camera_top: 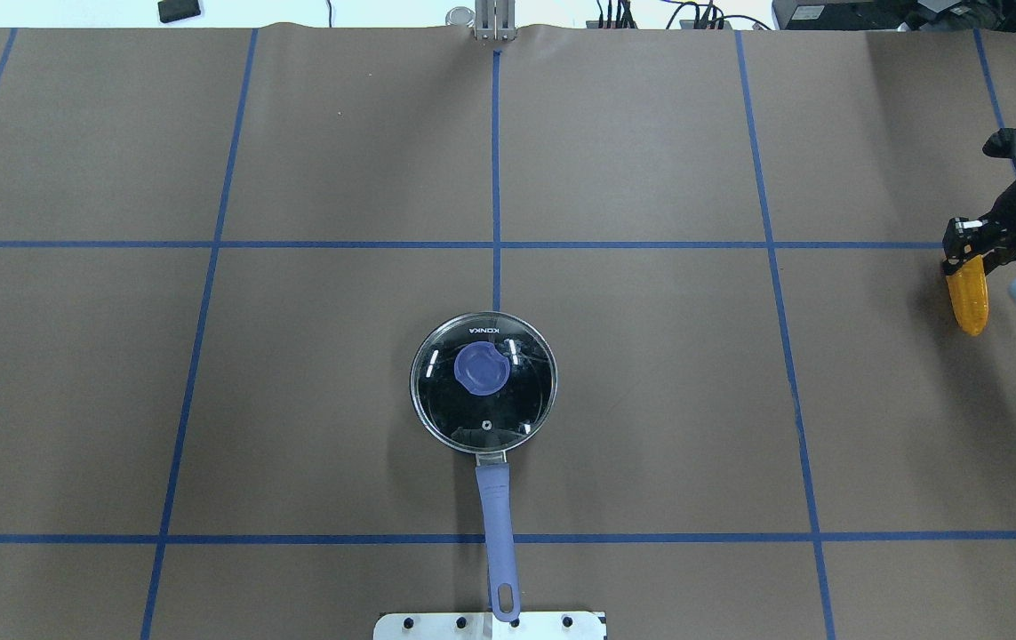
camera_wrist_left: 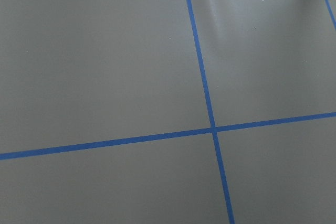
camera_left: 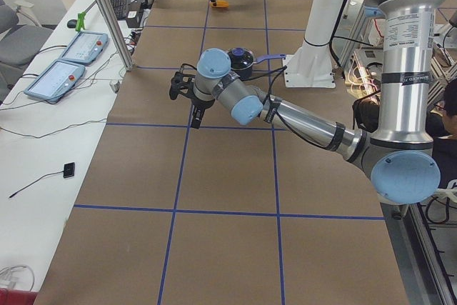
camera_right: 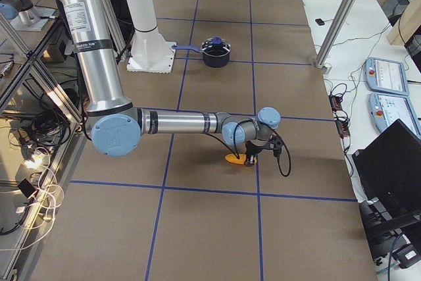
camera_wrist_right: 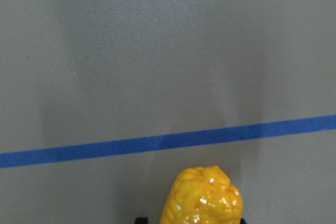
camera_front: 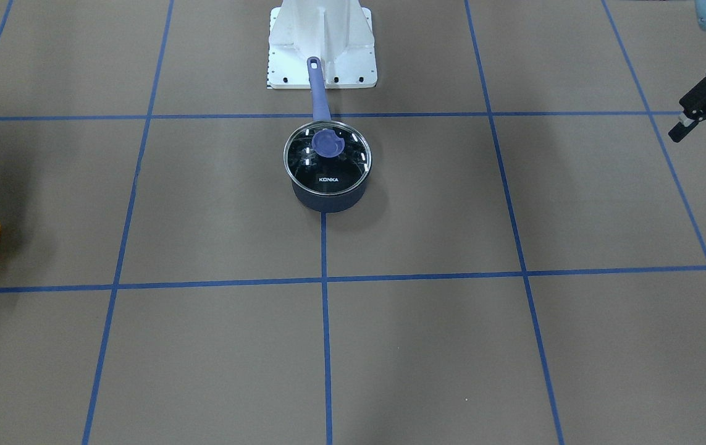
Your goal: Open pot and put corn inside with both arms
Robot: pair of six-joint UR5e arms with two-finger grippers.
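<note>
Step in hand: the corn pick. The lid isn't off yet.

- Pot (camera_front: 328, 198): 1, upright, lid (camera_top: 483, 380) seated flat on it, handle pointing at the robot base (camera_front: 322, 43).
- Corn (camera_top: 972, 307): 1, well apart from the pot, far out on the pot's robot-right side. It's lying on the table (camera_top: 650, 400) or barely off it, can't tell which.
- Right gripper (camera_top: 968, 267): over the corn, jaws closed down around the middle of the cob. In the front view a black finger crosses the cob, and in the right wrist view the cob tip sits at the bottom edge. I judge it gripped.
- Left gripper (camera_front: 698, 141): well off on the pot's opposite side, above the table, jaws spread wide, holding nothing. Its wrist camera shows only bare table and tape lines.

Next move, my read: the left arm has to travel in over the pot, drop the spread jaws onto the knob (camera_front: 327, 143), pinch and lift straight up, since the glass lid will slide if it's pulled sideways. The right arm needs to lift the corn and carry it toward the pot. The cob is about as long as the pot is wide, so it should go in tilted or end-first.

Count: 1 pot, 1 lid, 1 corn, 2 arms, 2 grippers.
</note>
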